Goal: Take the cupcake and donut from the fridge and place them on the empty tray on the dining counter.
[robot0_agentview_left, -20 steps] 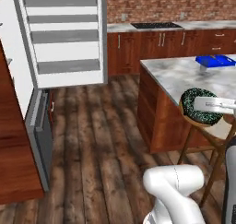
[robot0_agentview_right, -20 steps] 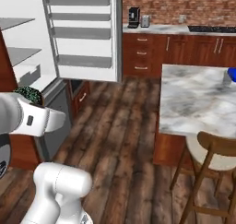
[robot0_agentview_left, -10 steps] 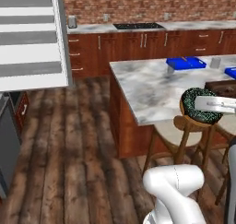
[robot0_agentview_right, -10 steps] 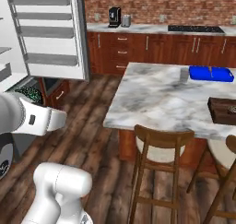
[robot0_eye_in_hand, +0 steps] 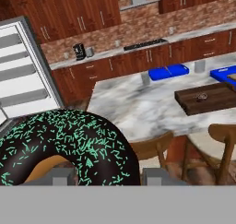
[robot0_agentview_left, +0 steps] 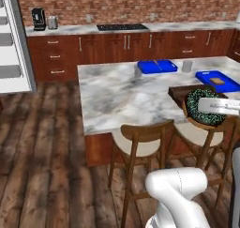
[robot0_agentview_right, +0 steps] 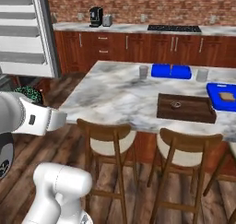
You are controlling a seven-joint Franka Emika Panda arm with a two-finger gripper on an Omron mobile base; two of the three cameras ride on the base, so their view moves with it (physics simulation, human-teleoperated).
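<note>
Since a second ago the base has swung from the fridge [robot0_agentview_right: 27,34] toward the kitchen island [robot0_agentview_right: 120,96], while the tool [robot0_eye_in_hand: 99,176] stays pinching the donut [robot0_eye_in_hand: 69,144], short of the tray [robot0_agentview_right: 184,108].

1. Arm link [robot0_agentview_right: 32,118]: glossy white, rounded cylindrical shell with a small dark mark on its side.
2. Lower joint housing [robot0_agentview_left: 180,188]: smooth white, bulbous casing.
3. Dark joint ring [robot0_agentview_right: 4,154]: black band between white segments.
4. Finger tips [robot0_eye_in_hand: 62,176]: small grey blocks.
</note>
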